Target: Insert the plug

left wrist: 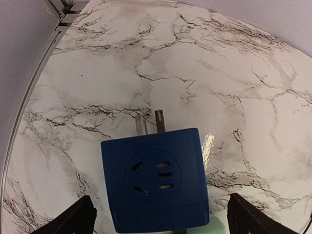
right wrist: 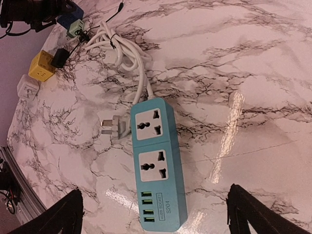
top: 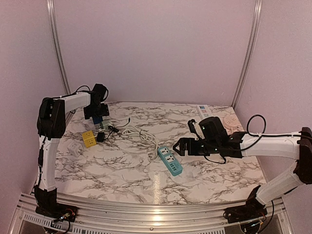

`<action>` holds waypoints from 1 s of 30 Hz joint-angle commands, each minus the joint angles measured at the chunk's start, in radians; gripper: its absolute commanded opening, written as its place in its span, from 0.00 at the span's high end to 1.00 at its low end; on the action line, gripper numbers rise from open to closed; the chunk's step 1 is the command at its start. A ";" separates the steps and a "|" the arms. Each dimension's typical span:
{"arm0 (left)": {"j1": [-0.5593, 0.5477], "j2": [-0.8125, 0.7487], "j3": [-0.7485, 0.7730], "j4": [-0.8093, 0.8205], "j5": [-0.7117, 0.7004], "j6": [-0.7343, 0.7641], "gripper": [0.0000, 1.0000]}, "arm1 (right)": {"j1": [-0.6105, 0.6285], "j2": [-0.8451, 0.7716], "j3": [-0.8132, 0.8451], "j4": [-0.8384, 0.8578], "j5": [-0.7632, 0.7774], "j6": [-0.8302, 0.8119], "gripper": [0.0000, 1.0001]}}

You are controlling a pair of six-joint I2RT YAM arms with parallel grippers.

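Observation:
A blue cube plug adapter (left wrist: 153,180) lies on the marble table with two metal prongs (left wrist: 151,122) pointing away; it also shows in the top view (top: 98,119). My left gripper (left wrist: 161,219) is open, its fingers (left wrist: 78,217) wide on either side of the cube, apart from it. A teal power strip (right wrist: 156,161) with two sockets and several USB ports lies mid-table (top: 169,160). My right gripper (right wrist: 156,214) is open and empty just above the strip's USB end (top: 179,146).
The strip's white cable (right wrist: 124,53) coils toward the back left, its white plug (right wrist: 113,127) beside the strip. A yellow cube (top: 88,139), white cube (top: 74,148), black adapter (top: 100,137) and green adapter (top: 103,126) lie at left. A white strip (top: 202,109) lies back right.

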 commanded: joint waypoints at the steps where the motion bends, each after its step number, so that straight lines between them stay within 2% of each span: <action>1: 0.015 0.042 0.016 -0.008 0.012 -0.013 0.06 | 0.014 -0.007 0.011 0.015 -0.006 -0.023 0.01; 5: 0.023 0.056 0.018 0.022 0.038 -0.012 0.11 | 0.034 -0.007 0.022 0.021 0.003 -0.045 0.01; 8: 0.023 0.059 0.017 0.044 0.045 -0.008 0.22 | 0.047 0.000 0.038 0.014 0.017 -0.059 0.02; 12: 0.023 0.065 0.027 0.060 0.049 -0.005 0.25 | 0.063 0.008 0.066 -0.007 0.037 -0.070 0.02; 18: 0.025 0.061 0.031 0.063 0.051 0.005 0.63 | 0.088 0.010 0.081 0.002 0.038 -0.094 0.01; 22: 0.024 0.015 0.007 0.089 0.047 0.022 0.84 | 0.099 0.010 0.090 -0.005 0.038 -0.106 0.01; 28: 0.023 -0.141 -0.071 0.175 0.054 0.048 0.86 | 0.106 -0.028 0.068 0.020 0.020 -0.125 0.01; 30: 0.023 -0.199 -0.081 0.185 0.077 0.065 0.92 | 0.107 -0.052 0.049 0.046 0.007 -0.136 0.01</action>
